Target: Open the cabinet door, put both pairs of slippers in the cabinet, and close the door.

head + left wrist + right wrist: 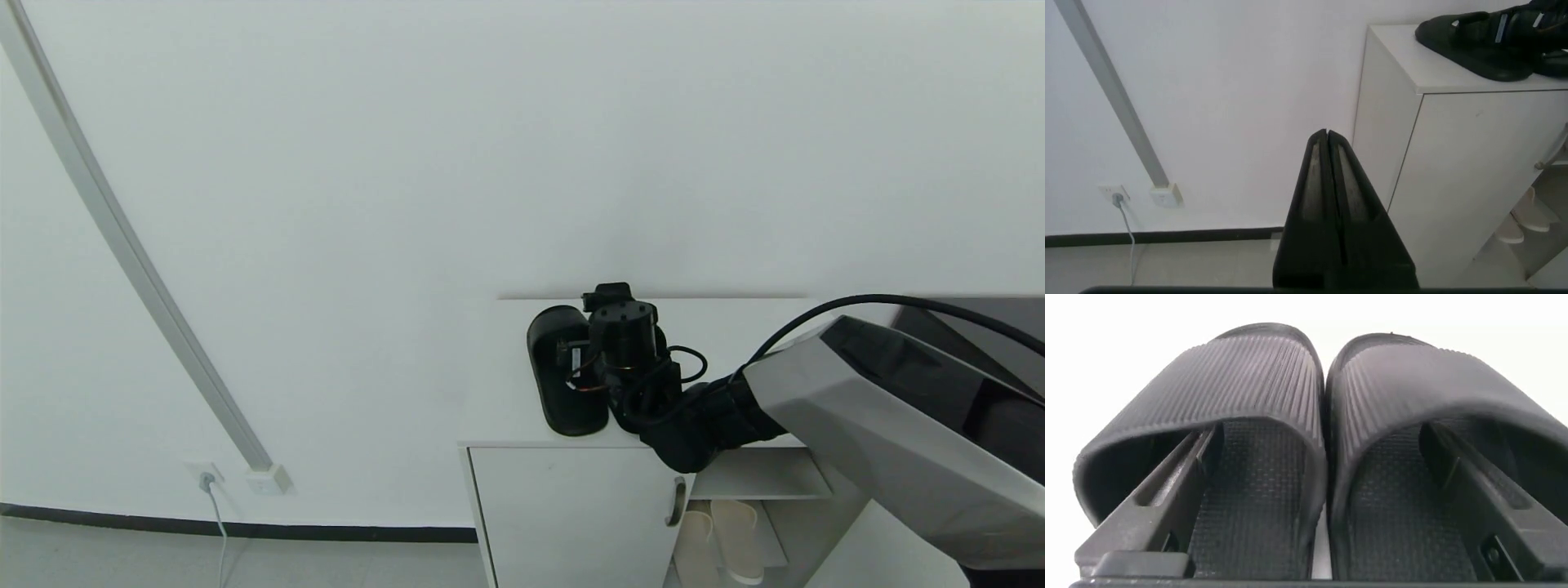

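Note:
A pair of black slippers [563,371] lies side by side on top of the white cabinet [522,408]. My right gripper [584,359] is at their open ends. It is open, with one finger [1159,498] under the strap of the left slipper [1249,400] and the other finger [1478,490] inside the right slipper [1429,392]. The cabinet's left door [571,506] with its handle [678,500] is closed. The right side stands open, and a white pair of slippers [722,539] rests inside. My left gripper [1327,133] is shut and empty, held low to the left of the cabinet [1470,163].
A white shelf [759,474] crosses the open compartment above the white pair. A slanted cable duct [122,237] runs down the wall to a socket [204,476] with a cord. Bare floor [122,563] lies left of the cabinet.

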Tool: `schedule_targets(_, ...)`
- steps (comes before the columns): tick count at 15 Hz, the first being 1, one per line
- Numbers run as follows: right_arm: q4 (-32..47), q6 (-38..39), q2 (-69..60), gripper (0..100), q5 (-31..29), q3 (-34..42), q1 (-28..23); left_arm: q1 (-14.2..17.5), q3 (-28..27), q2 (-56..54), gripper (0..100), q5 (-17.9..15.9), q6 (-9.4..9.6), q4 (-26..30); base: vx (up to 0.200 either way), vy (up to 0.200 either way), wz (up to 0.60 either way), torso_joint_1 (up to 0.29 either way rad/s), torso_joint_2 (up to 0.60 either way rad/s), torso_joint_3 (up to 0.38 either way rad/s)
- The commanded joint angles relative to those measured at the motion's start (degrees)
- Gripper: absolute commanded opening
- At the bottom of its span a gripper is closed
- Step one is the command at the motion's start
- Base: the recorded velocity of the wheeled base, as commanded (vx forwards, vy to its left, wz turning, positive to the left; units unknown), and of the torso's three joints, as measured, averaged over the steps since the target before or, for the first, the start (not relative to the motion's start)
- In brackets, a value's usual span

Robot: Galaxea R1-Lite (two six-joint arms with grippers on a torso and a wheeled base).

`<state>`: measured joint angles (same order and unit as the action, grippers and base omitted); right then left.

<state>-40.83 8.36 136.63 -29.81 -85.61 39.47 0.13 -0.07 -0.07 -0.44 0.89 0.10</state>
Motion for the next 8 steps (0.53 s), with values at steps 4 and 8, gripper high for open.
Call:
schedule_targets(4, 0.0, 0.0, 0.7, 0, 0.0, -0.5, 0.0, 0.0, 0.0, 0.1, 0, 0.0, -0.01, 0.0, 0.000, 0.000, 0.00, 0.000, 0.00, 0.000)
schedule_targets(8, 0.0, 0.0, 0.2, 0, -0.1, -0.3, 0.1, 0.0, 0.0, 0.1, 0, 0.0, -0.01, 0.0, 0.000, 0.000, 0.00, 0.000, 0.00, 0.000)
